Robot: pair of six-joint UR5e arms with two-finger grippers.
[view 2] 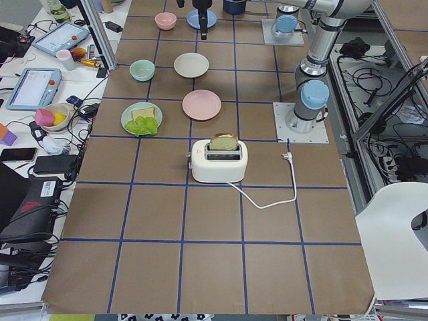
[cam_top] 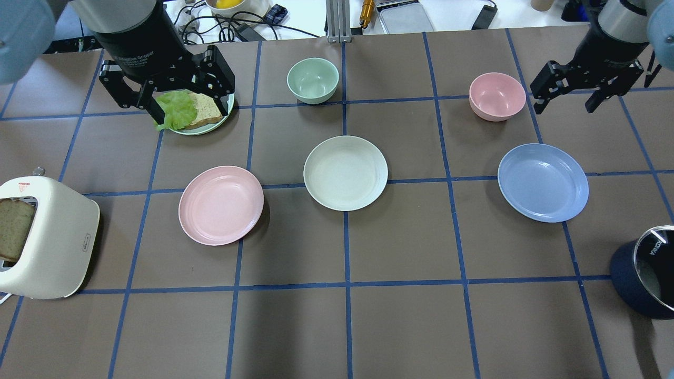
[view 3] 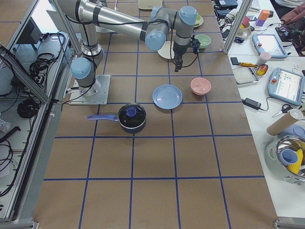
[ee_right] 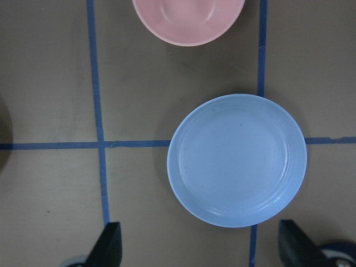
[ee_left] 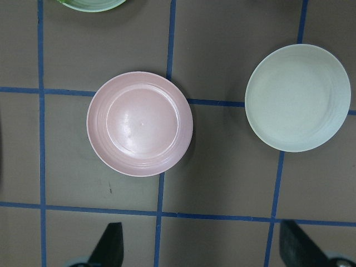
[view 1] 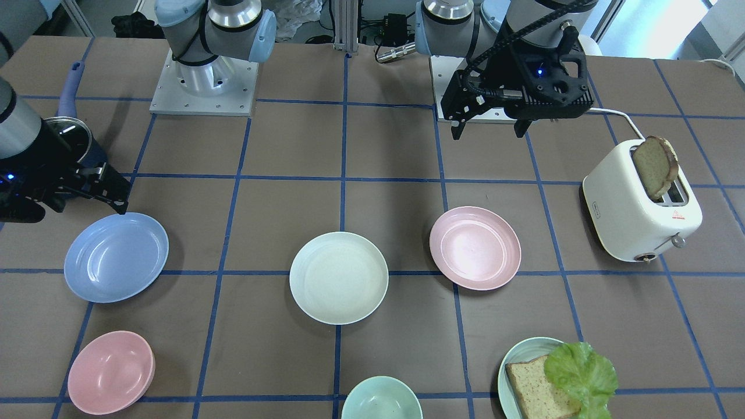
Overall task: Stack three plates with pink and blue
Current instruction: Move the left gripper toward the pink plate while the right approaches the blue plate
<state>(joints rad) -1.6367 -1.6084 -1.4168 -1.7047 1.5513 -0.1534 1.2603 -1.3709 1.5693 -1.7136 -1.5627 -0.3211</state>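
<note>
KONKA-marked pot (cam_top: pixel 626 275) near blue plate (cam_top: pixel 542 182); red triangle on toaster (cam_top: pixel 58 237)

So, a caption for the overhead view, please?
Left gripper and right gripper open and empty; pink plate, cream plate and blue plate lie apart.

Three plates (cam_top: pixel 345 172) abreast, well apart
</note>
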